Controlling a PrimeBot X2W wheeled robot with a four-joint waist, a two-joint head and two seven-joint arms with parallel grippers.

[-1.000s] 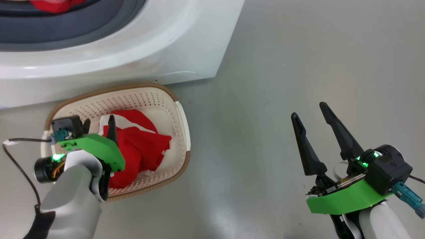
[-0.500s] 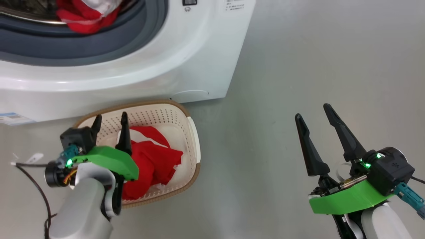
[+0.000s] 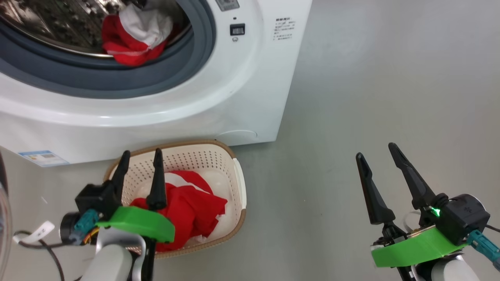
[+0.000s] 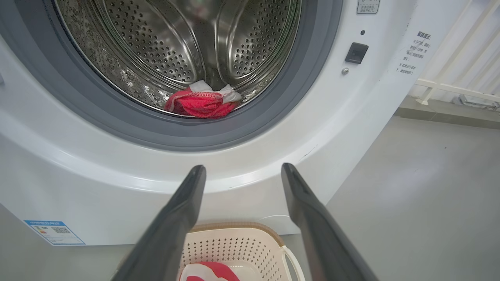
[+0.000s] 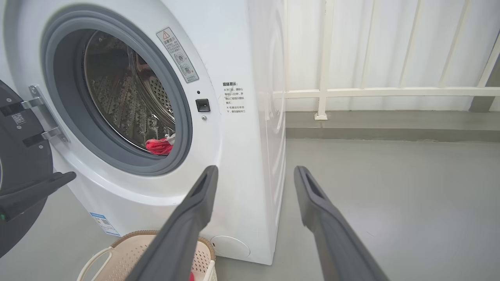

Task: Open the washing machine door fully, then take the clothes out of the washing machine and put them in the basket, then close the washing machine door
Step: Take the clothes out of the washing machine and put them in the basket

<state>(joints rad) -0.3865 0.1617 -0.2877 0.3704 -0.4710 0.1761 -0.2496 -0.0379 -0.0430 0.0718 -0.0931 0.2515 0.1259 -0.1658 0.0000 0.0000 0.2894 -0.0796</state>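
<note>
The white washing machine (image 3: pixel 242 97) stands with its round opening uncovered. Its black door (image 5: pixel 17 156) hangs swung out at the left. A red and white bundle of clothes (image 3: pixel 133 39) lies at the front of the steel drum, also seen as clothes (image 4: pixel 201 104) past my left fingers. More red clothes (image 3: pixel 195 210) lie in the cream basket (image 3: pixel 239 183) on the floor before the machine. My left gripper (image 3: pixel 141 152) hovers open over the basket's near side, empty, pointing at the machine. My right gripper (image 3: pixel 375 150) is open and empty over bare floor to the right.
A blue label (image 3: pixel 43 158) sits low on the machine's front. A dark cable with a white tag (image 3: pixel 41 232) hangs from my left arm. A white railing (image 5: pixel 324 91) runs behind the machine. Grey floor (image 3: pixel 371 78) stretches to the right.
The head view has tilted up, bringing the drum and its clothes into sight. My left gripper has lifted off the red clothes in the basket and now points towards the machine.
</note>
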